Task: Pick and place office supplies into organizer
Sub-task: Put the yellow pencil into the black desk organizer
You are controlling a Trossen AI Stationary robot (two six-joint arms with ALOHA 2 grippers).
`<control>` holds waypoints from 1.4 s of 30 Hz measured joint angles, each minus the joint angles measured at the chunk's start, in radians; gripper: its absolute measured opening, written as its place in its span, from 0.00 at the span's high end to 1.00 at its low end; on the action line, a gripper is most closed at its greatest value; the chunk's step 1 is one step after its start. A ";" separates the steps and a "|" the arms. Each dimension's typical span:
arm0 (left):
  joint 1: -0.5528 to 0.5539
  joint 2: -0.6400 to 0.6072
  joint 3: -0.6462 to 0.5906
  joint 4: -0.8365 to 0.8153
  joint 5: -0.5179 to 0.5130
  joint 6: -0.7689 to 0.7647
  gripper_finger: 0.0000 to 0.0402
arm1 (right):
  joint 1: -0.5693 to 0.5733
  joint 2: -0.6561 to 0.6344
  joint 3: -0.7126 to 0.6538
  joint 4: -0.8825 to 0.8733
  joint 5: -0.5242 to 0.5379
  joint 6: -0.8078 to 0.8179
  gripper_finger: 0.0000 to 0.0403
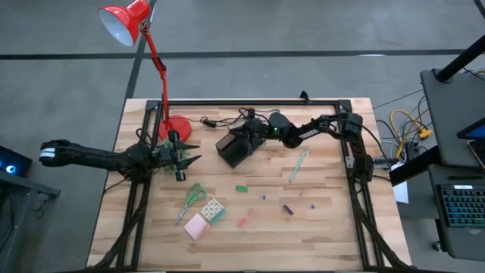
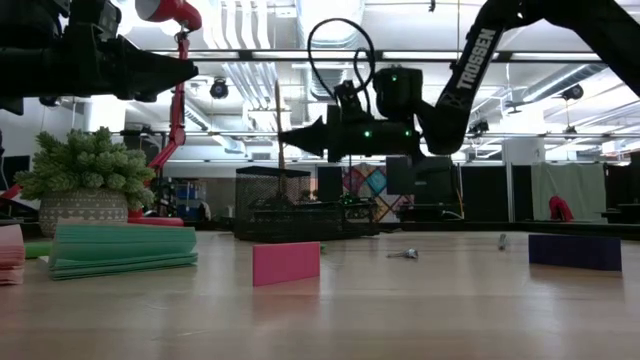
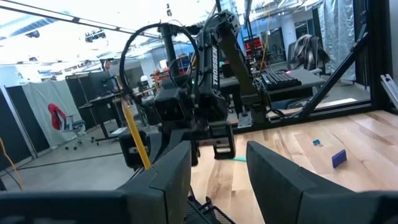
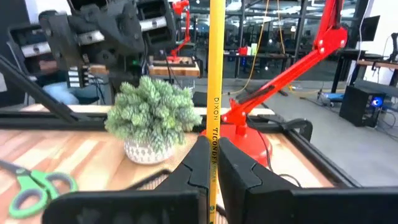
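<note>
My right gripper (image 1: 241,133) hovers over the black mesh organizer (image 1: 232,149) and is shut on an upright yellow pencil (image 4: 216,74). That pencil also shows in the low view (image 2: 278,130) above the organizer (image 2: 300,215). My left gripper (image 1: 189,158) is open and waits in the air by the lamp base, left of the organizer. Flat on the table lie the green-handled scissors (image 1: 193,199), patterned block (image 1: 212,208), pink sticky pad (image 1: 196,226), pen (image 1: 298,165), and green (image 1: 241,188), red (image 1: 243,221) and purple (image 1: 288,209) pieces. My right gripper pinches the pencil's shaft (image 4: 215,134) between its two fingers, which come level from the table's right side and lie across it. The pencil stands upright, its upper part rising above the fingers. Its lower end points down toward the organizer; whether it touches there I cannot tell.
The red desk lamp stands on its round base (image 1: 176,127) at the table's far left. A small potted plant (image 4: 152,118) sits next to my left gripper. A black cable (image 1: 220,120) lies behind the organizer. Bare wood lies along the near edge.
</note>
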 joint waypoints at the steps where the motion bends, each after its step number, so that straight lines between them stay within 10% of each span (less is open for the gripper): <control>1: 0.000 0.000 0.000 0.000 0.000 0.000 0.65 | 0.000 0.006 0.000 0.000 0.000 -0.003 0.98; 42: 0.000 0.001 0.000 0.000 0.000 -0.001 0.65 | -0.005 0.075 0.022 0.000 0.000 -0.037 0.98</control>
